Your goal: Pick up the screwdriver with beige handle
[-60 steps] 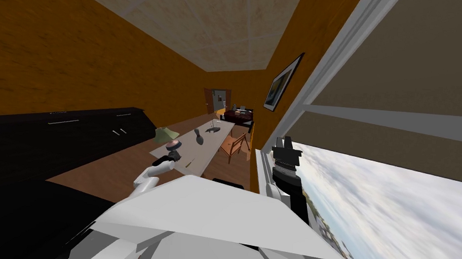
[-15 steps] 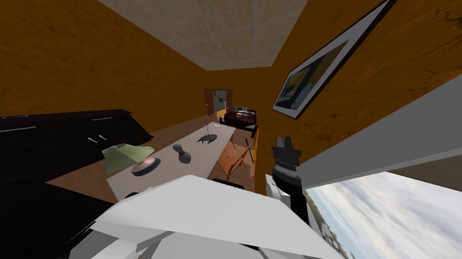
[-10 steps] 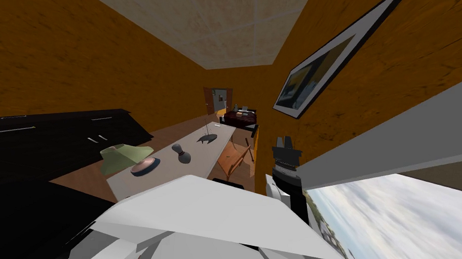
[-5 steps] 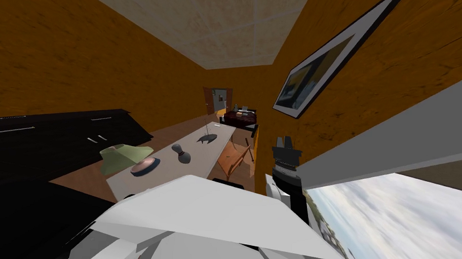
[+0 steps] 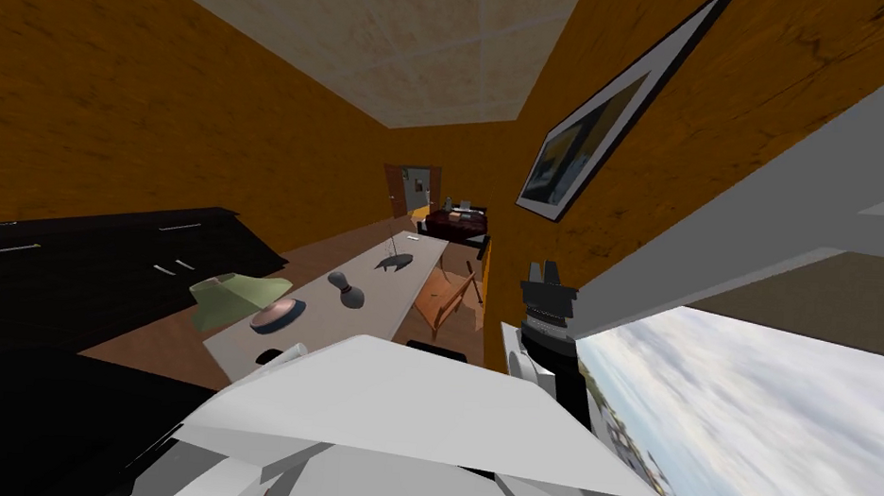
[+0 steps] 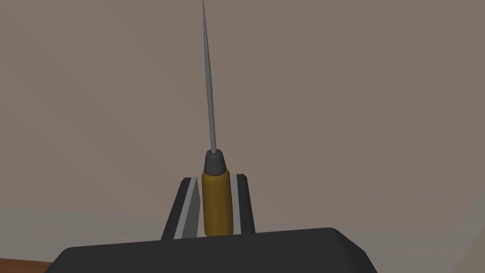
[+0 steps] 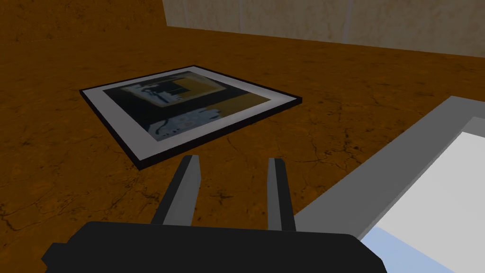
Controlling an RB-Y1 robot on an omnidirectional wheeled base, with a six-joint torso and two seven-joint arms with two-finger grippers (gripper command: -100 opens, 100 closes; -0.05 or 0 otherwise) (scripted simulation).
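The left gripper was clamped on the screwdriver, its two thin grey blades pressing the sides of the handle. The handle was a smooth, round cylinder in a dull mustard-beige, and its butt end was hidden behind the gripper's dark body. A short, dark grey collar capped it. From the collar ran a thin, plain grey shaft that tapered to a fine point. The tool's long axis lay in line with the fingers, and the tip pointed straight away from the gripper body. Behind it lay a flat surface, matt grey-brown and without pattern.

In the head view, a long, low cabinet, black with slim pale handles, stood to the left of the table. The table was a long, narrow slab with a smooth, pale grey top. At its near end stood a pale green lampshade, with a round pinkish dish just beside it. Further along the table sat a dark grey knob-shaped object, and near the far end a dark crescent-shaped piece. A chair of reddish-brown wood stood against the table's right side. The right gripper was raised well to the right of the table, its fingers spread apart around nothing.
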